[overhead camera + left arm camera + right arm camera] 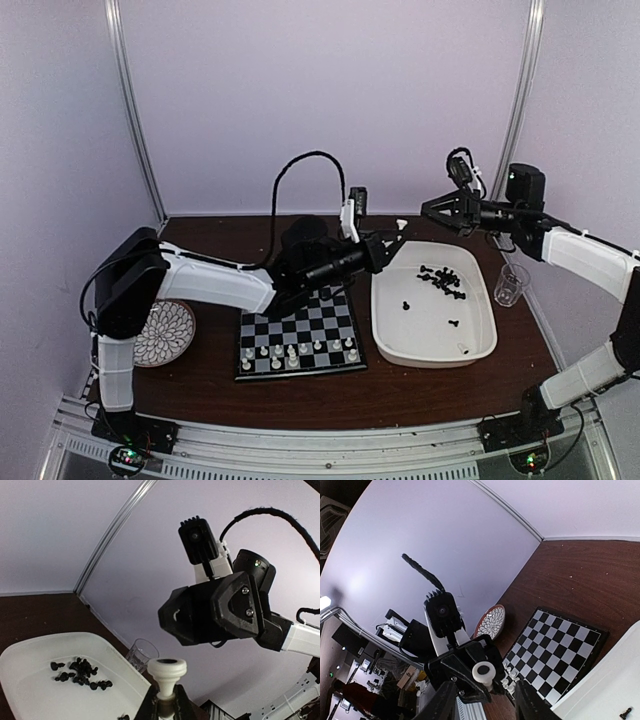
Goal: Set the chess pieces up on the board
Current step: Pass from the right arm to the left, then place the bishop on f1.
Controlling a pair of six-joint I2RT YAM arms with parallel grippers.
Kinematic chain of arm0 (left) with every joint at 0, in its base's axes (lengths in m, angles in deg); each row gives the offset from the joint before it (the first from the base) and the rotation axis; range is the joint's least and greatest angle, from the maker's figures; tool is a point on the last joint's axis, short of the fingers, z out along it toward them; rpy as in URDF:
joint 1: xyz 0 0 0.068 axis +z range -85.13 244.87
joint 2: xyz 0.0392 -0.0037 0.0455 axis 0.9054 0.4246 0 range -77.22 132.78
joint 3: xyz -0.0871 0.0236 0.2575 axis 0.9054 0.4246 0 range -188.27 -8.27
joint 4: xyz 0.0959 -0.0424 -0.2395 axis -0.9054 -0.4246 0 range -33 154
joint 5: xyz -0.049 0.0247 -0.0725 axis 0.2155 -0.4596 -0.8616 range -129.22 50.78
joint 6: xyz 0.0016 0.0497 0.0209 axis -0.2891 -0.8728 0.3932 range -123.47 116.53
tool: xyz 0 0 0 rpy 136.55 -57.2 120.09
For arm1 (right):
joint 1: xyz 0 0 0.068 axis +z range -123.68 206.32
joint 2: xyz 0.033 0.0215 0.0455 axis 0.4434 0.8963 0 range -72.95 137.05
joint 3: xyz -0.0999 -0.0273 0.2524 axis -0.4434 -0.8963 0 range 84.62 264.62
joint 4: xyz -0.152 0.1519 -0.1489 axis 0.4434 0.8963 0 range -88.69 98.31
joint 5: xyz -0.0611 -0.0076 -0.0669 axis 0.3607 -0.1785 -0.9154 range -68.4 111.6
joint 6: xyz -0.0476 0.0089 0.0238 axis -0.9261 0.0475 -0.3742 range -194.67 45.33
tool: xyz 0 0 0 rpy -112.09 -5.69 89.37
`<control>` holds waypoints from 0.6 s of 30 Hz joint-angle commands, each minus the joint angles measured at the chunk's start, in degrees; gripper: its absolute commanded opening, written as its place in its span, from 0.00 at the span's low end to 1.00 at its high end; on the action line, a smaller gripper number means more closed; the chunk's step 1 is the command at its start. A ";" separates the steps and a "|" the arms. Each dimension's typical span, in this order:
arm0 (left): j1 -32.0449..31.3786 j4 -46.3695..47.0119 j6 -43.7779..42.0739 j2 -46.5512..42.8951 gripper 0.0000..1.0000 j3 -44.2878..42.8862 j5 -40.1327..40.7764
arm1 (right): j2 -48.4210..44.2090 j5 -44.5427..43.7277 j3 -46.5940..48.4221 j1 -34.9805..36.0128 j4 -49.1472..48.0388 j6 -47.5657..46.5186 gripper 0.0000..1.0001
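I see the left gripper [392, 238] clamped on a white chess piece [167, 672]. Its fingers pinch the stem, and the round base faces the left wrist camera. The piece hangs in the air near the far left corner of the white tray [430, 356], past the far right corner of the board [322, 310].

The right gripper [428, 208] hovers close by, facing the left one, and its jaws stand apart with nothing between them.

On the board, white pieces [292, 352] stand in the two rows nearest me, while the far squares are bare. A cluster of black pieces [441, 277] lies in the far part of the tray, with a few strays nearer. A round patterned plate [165, 332] sits left of the board, and a clear cup [511, 284] stands just right of the tray.
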 commanded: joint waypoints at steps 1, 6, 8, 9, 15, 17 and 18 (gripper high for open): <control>3.02 -17.92 0.38 -9.37 0.00 2.82 -7.27 | -2.14 1.92 3.56 -3.71 10.81 -11.27 0.45; 4.21 -58.95 -9.74 -17.91 0.00 -4.64 -11.11 | -2.69 -1.34 8.55 -6.28 35.61 -35.34 0.47; 4.27 -73.75 -13.77 -18.86 0.00 -10.19 -10.32 | -2.82 -2.93 9.79 -6.24 41.93 -42.82 0.48; 4.53 -80.72 -14.99 -18.51 0.00 -13.12 -10.58 | -2.94 -3.71 10.03 -6.24 44.03 -45.88 0.48; 4.88 -115.06 -23.02 -10.38 0.00 -33.39 -13.65 | -3.19 -8.05 11.97 -6.24 54.54 -59.19 0.48; 4.93 -123.47 -25.08 -7.99 0.00 -36.72 -15.48 | -3.40 -8.39 11.77 -6.26 55.39 -60.46 0.48; 4.85 -126.42 -26.10 -6.78 0.00 -38.40 -16.34 | -3.54 -8.21 11.46 -6.23 55.44 -60.67 0.48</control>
